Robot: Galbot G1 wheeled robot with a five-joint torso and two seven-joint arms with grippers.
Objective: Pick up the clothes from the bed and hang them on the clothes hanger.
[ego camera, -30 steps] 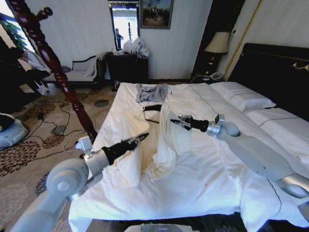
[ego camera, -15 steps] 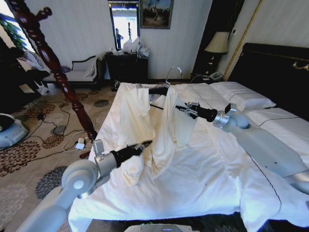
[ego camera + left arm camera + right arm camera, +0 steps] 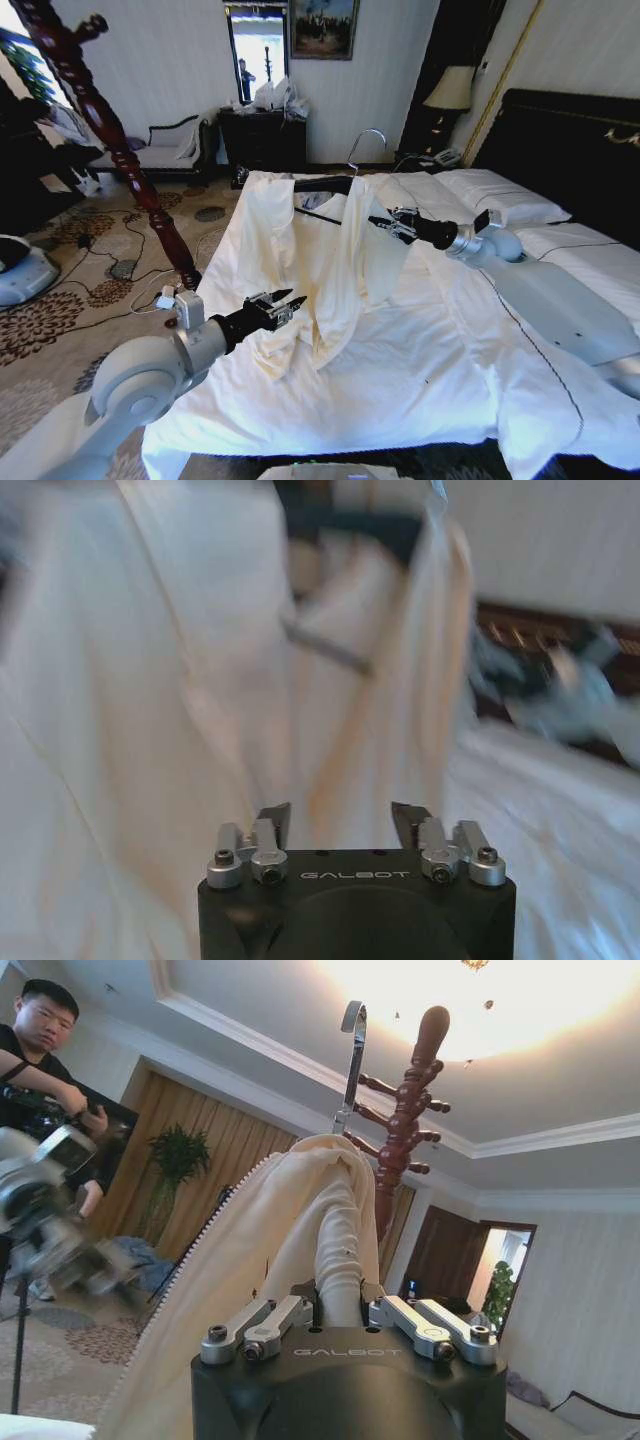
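Shirt: the cream shirt (image 3: 318, 262) hangs lifted above the bed (image 3: 440, 370), draped over the black hanger (image 3: 322, 186); its lower hem and one sleeve trail down to the duvet near the bed's left edge.
Hanger: its arms sit inside the shoulders and the metal hook (image 3: 366, 142) stands up clear of the collar.
Right gripper: the right gripper (image 3: 385, 224) is raised over the middle of the bed, its jaws closed on a fold of the shirt at the shoulder, just below the hook, as the right wrist view (image 3: 335, 1305) shows.
Left gripper: the left gripper (image 3: 283, 304) is low, at the shirt's hanging edge; in the left wrist view (image 3: 341, 820) its jaws are spread apart and grip nothing, with cloth just ahead of them.
Handling: the fabric looks thin, light and limp, so it will sag, crease and swing rather than keep its shape; it could slide off the smooth hanger arm if pulled to one side.
Where to hold: best at the shoulder seam or collar, pinching cloth together with the hanger arm; the loose hem suits a steadying hold only.
Risk: a tug at the low edge may drag the far shoulder off.
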